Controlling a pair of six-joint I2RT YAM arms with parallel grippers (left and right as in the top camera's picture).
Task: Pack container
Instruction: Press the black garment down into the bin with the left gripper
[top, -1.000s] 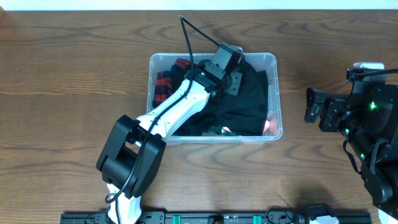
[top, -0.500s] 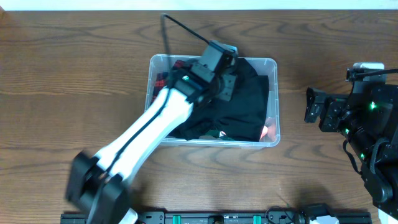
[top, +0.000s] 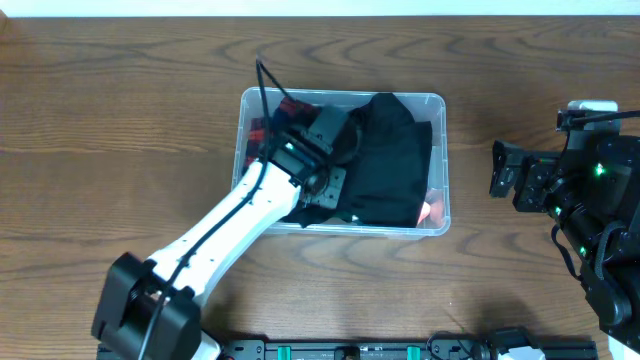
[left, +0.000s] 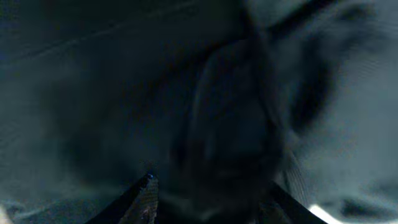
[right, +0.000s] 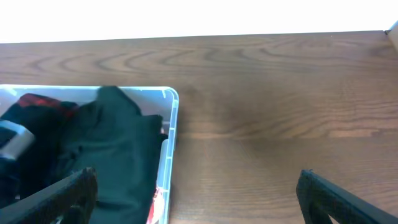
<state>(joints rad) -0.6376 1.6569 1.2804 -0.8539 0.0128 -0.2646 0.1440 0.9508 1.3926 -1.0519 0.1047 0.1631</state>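
Inside the container (top: 441, 112) a black garment (top: 395, 160) is heaped, filling the half nearer the right gripper (top: 503, 168) and peaking by the far wall. A red-and-black checked cloth (top: 262, 128) is pressed into the opposite end, and a small pink-orange item (top: 431, 207) is seen in the near corner on the right gripper's side. The white left arm (top: 220, 225) is laid across the container's near wall and hides much of what lies at that end.

The container is set upright, open side up, on the wooden table (top: 100, 150). Its long axis runs side to side in the overhead view, so one short end is turned toward the right gripper.

The left gripper (left: 210, 198) is lowered inside the container, onto the black garment. Dark cloth is seen bunched between its partly parted fingers, but whether that cloth is clamped cannot be told. The right gripper is held well apart from the container, beyond its short end, jaws spread wide with nothing between them
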